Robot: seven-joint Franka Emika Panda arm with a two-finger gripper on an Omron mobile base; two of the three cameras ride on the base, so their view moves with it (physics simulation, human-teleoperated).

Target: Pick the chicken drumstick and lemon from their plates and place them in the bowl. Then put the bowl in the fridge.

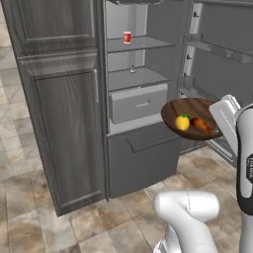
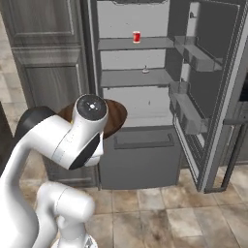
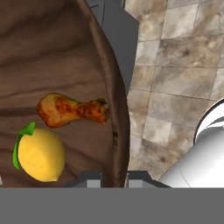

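Two foods, lemon (image 3: 40,154) and chicken drumstick (image 3: 72,110), sit in gripper-held (image 3: 114,178) bowl (image 3: 57,57).

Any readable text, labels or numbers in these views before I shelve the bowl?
No text can be read.
Red can on the upper fridge shelf: any label is too small and blurred to read.
Dark band on the robot arm: faint markings, unreadable.
Bowl, lemon, chicken drumstick: no text.
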